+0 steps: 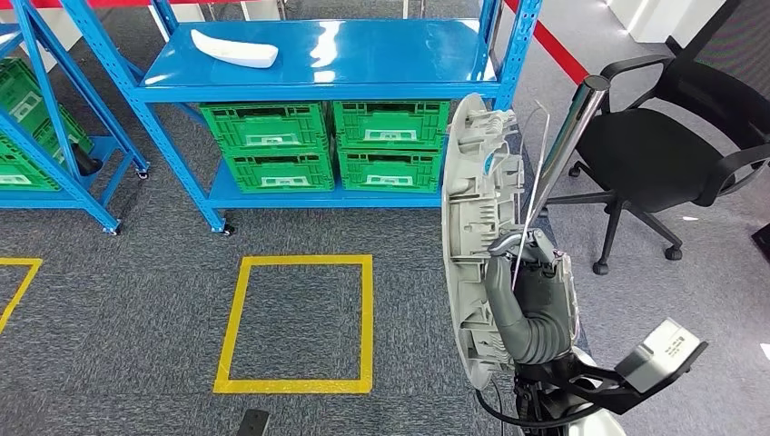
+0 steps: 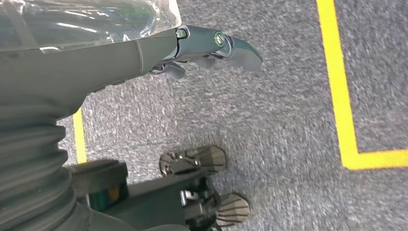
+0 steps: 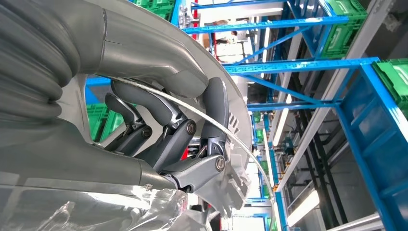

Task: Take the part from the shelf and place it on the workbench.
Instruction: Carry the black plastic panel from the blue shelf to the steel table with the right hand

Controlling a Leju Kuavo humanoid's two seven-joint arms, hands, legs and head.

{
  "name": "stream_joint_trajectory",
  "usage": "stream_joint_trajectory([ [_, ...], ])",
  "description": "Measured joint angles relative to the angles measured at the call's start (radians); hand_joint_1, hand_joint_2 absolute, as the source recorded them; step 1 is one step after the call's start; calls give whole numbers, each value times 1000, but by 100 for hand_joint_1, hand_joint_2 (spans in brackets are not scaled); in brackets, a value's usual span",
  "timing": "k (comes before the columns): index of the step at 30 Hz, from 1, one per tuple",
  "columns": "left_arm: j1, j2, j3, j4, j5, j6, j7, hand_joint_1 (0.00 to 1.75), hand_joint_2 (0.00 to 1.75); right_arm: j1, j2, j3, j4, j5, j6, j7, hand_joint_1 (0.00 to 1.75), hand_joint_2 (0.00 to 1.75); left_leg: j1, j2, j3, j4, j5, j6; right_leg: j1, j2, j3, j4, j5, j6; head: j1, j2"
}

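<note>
In the head view my right hand (image 1: 531,304) grips a large round light-grey plastic part (image 1: 472,209) and holds it on edge, ribbed side out, low at the right above the carpet. The right wrist view has my fingers (image 3: 166,127) wrapped over the part's rim (image 3: 235,175), with a thin wire curving across them. My left hand (image 2: 207,48) hangs above the grey carpet with nothing in it, open, with the fingers stretched out. A second, long white part (image 1: 234,48) lies on the top of the blue shelf (image 1: 318,89).
Green crates (image 1: 272,145) fill the shelf's lower level, and another blue rack (image 1: 54,136) stands at the left. A yellow square (image 1: 300,322) is taped on the carpet before the shelf. A black office chair (image 1: 663,145) stands at the right, beside a red floor line (image 1: 563,50).
</note>
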Motion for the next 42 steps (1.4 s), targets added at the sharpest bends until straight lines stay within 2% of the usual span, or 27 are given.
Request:
stream_joint_trajectory([
  [2, -2, 0, 0, 0, 0, 0, 1, 0, 175, 0, 0, -1, 0, 0, -2, 0, 175, 175, 5, 3, -7, -12, 16, 7, 1, 1, -32, 73, -57, 8, 4, 0],
  [4, -2, -1, 0, 0, -1, -1, 1, 0, 175, 1, 0, 0, 0, 0, -2, -1, 175, 175, 5, 3, -19, -10, 23, 10, -1, 1, -75, 194, -122, 16, 6, 0],
  [5, -1, -1, 0, 0, -1, -1, 1, 0, 175, 2, 0, 0, 0, 0, -3, -1, 175, 175, 5, 3, -25, -6, 25, 10, -2, 1, -84, 232, -134, 19, 6, 0],
  [6, 0, -1, 0, 0, -1, -1, 1, 0, 175, 2, 0, 0, 0, 0, -3, -1, 175, 175, 6, 4, -31, -1, 26, 9, -3, 1, -77, 235, -128, 21, 6, 0],
  [7, 0, -1, 0, 0, -1, -1, 1, 0, 175, 2, 0, 0, 0, 0, -3, -1, 175, 175, 7, 3, -37, 5, 26, 7, -5, 0, -52, 201, -105, 23, 6, 0],
  [9, 0, -2, 0, 0, -1, -1, 1, 0, 175, 1, 0, 0, 0, 0, -3, -1, 175, 175, 8, 3, -46, 21, 22, 0, -7, -1, 22, 75, -55, 23, 6, 0],
  [11, -1, -2, 0, 0, -1, -1, 1, 0, 175, 1, 0, 0, 0, 0, -3, -1, 175, 175, 5, 2, -59, 36, 21, -11, -6, 1, 57, 0, -43, 13, 6, 0],
  [14, 0, -2, 0, 0, -1, -1, 1, 0, 175, 2, 0, 0, 0, 0, -4, -1, 175, 175, 5, 2, -69, 42, 24, -25, -5, 3, 51, -7, -41, -9, 4, 0],
  [16, 0, -1, 0, 0, -1, -1, 1, 0, 175, 2, 0, 0, 0, 0, -4, -1, 175, 175, 7, 1, -81, 75, -5, -36, -10, 1, 50, -11, -35, -20, 0, 0],
  [17, -1, -1, 0, 0, -1, -1, 1, 0, 175, 1, 0, 0, 0, 0, -5, -1, 175, 175, 9, 0, -99, 120, -36, -42, -11, 0, 49, -13, -32, -24, -2, 0],
  [19, 1, -1, 0, 0, -1, -1, 1, 0, 175, 1, 0, 0, 0, 0, -5, -1, 175, 175, 13, 1, -149, 249, -100, -50, -11, -1, 45, -13, -30, -28, -6, 0],
  [20, 2, -1, 0, 0, -1, -1, 1, 0, 175, 2, 0, 0, 1, 0, -5, -1, 175, 175, 14, 1, -166, 295, -115, -52, -10, -1, 44, -13, -29, -29, -6, 0],
  [21, 2, -1, 0, 0, -1, -1, 1, 0, 175, 2, 0, 1, 1, 0, -5, -1, 175, 175, 14, 1, -168, 309, -111, -52, -10, 0, 43, -13, -28, -29, -6, 0],
  [22, 2, -1, 0, 0, -1, -1, 1, 0, 175, 2, 0, 1, 1, 0, -5, -1, 175, 175, 14, 1, -151, 280, -87, -50, -10, 0, 43, -13, -27, -29, -6, 0],
  [24, 2, -1, 0, 0, -1, -1, 1, 0, 175, 2, 0, 1, 1, 0, -5, -1, 175, 175, 13, -1, -82, 150, -22, -41, -9, 2, 45, -13, -27, -26, -6, 0],
  [25, 1, -1, 0, 0, -1, -1, 1, 0, 175, 2, 0, 1, 1, 0, -5, -1, 175, 175, 11, -2, -53, 90, 0, -35, -8, 3, 44, -12, -25, -22, -6, 0],
  [26, 0, 0, 0, 0, -1, -1, 1, 0, 175, 2, 0, 1, 1, 0, -5, -1, 175, 175, 8, -3, -36, 52, 9, -29, -8, 3, 42, -12, -24, -17, -6, 0],
  [29, 1, 0, 0, 0, -1, -1, 1, 0, 175, 1, 0, 0, 0, 0, -5, -1, 175, 175, 6, -3, -35, 25, 8, -14, -8, 2, 33, -15, -17, 3, -5, 0],
  [31, 1, 0, 0, 0, -1, 0, 1, 0, 175, 1, 0, 0, 0, 0, -5, -1, 175, 175, 10, -2, -36, 13, 17, -2, -9, 2, 22, 6, -38, 13, -4, 0],
  [32, 0, 0, 0, 0, -1, 0, 1, 0, 175, 1, 0, 0, 0, 0, -5, -1, 175, 175, 12, -1, -36, 8, 21, 3, -9, 1, 6, 44, -64, 15, -2, 0],
  [34, 0, -1, 0, 0, -1, -1, 1, 0, 175, 1, 0, 0, 1, 0, -5, -1, 175, 175, 10, 0, -39, 8, 24, 7, -9, 1, -46, 165, -127, 18, 2, 0],
  [35, 1, -1, 0, 0, -1, -1, 1, 0, 175, 2, 0, 0, 1, 0, -5, -1, 175, 175, 9, 0, -40, 9, 24, 7, -9, 1, -67, 218, -144, 20, 2, 0],
  [36, 1, -2, 0, 0, -1, -1, 1, 0, 175, 2, 0, 0, 1, 0, -5, -1, 175, 175, 8, 0, -41, 10, 24, 7, -9, 1, -76, 242, -143, 20, 3, 0],
  [37, 2, -2, 0, 0, -1, -1, 1, 0, 175, 3, 0, 1, 2, 0, -5, -1, 175, 175, 8, 0, -42, 12, 24, 7, -9, 1, -67, 228, -124, 20, 3, 0],
  [39, 2, -2, 0, 0, -1, -1, 1, 0, 175, 2, 0, 1, 2, 0, -5, -1, 175, 175, 8, -1, -42, 19, 20, 3, -8, 1, -7, 111, -60, 16, 4, 0],
  [40, 1, -3, 0, 0, -1, -1, 1, 0, 175, 2, 0, 0, 2, 0, -5, -1, 175, 175, 6, -1, -45, 25, 18, 0, -7, 1, 22, 51, -40, 13, 4, 0],
  [42, 0, -2, 0, 0, -1, -1, 2, 0, 175, 2, 0, 0, 2, 0, -7, 1, 175, 175, 3, -2, -53, 35, 14, -8, -5, 2, 47, -9, -32, 5, 4, 0],
])
